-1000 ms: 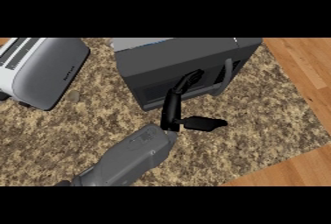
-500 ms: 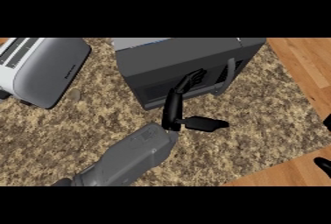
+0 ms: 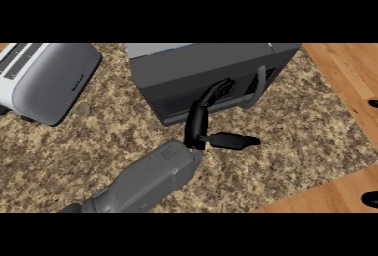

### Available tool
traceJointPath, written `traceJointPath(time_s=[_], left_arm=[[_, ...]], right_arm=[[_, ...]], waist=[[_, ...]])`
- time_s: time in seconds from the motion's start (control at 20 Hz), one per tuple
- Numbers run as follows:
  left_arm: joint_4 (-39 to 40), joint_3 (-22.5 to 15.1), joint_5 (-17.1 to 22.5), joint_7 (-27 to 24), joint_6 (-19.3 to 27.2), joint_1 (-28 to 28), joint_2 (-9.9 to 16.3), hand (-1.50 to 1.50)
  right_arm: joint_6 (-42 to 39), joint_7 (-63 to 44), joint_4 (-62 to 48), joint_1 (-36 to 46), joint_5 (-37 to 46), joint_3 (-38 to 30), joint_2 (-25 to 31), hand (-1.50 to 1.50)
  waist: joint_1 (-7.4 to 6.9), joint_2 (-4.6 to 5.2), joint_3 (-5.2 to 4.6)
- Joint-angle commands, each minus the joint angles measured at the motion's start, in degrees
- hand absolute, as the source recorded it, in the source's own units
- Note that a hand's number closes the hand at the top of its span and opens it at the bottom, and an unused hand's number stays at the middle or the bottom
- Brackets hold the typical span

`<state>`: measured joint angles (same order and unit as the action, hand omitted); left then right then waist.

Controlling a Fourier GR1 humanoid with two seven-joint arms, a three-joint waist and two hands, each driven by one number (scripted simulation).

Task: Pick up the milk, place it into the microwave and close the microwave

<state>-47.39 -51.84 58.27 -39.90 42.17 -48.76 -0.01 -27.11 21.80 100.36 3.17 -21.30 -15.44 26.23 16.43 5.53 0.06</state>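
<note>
Head view, left hand [image 3: 198,120] fingers straight, touching microwave [image 3: 207,70] door

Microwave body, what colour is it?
Dark grey, with a lighter grey handle; the microwave shows in the head view, standing on the speckled counter.

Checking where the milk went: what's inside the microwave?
Cannot be seen. The microwave shows only its dark top and door front, where the left hand has straight fingers. No milk shows on the counter.
</note>
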Motion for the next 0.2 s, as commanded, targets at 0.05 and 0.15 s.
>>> traceJointPath(time_s=[0.05, 0.15], left_arm=[[4.3, 2.6, 2.2, 0.2, 0.8, -3.3, 0.0, -1.5], [4.4, 2.7, 2.6, -0.3, 0.7, -3.7, 0.0, -1.5]], right_arm=[[-2.2, -1.0, -2.9, 1.9, -3.5, -1.2, 1.8, -1.5], [-2.5, -1.5, -3.9, 2.3, -4.2, -1.6, 2.4, -1.5]], waist=[[0.73, 0.5, -0.06], [0.97, 0.44, -0.08]])
